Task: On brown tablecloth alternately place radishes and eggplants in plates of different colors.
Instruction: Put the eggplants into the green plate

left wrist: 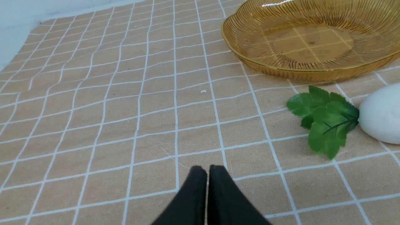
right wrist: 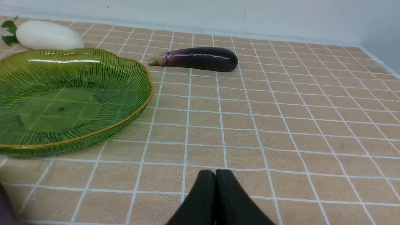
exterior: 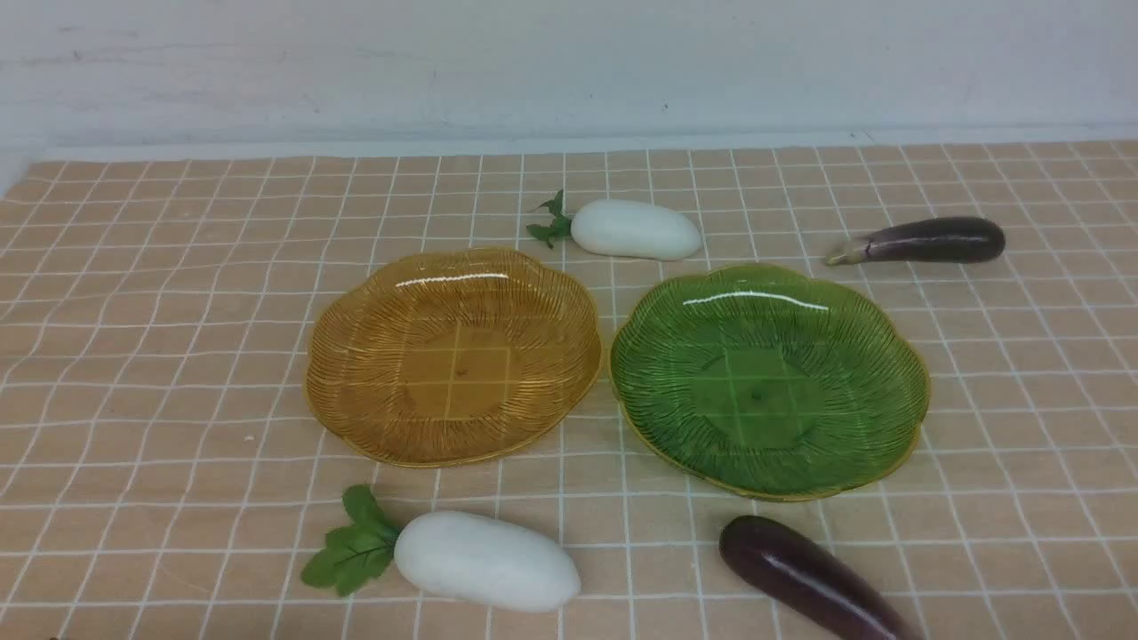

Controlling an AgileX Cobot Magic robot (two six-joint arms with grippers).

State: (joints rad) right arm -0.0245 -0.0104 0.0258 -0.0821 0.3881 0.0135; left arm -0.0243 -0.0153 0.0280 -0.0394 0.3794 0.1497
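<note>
Front view: raised, set at near edge of brown tablecloth [exterior: 160, 356], facing far edge and white wall [exterior: 569, 62], tilted down; widest field of the three.

Left wrist view: low, close over cloth, behind left gripper [left wrist: 207, 170] tips, facing amber plate [left wrist: 250, 34] and near radish [left wrist: 381, 114]; both shared with front view.

Right wrist view: low, behind right gripper [right wrist: 215, 173] tips, facing far edge and wall; shares green plate [right wrist: 125, 78], far radish [right wrist: 47, 35] and far eggplant [right wrist: 197, 58] with front view.
</note>
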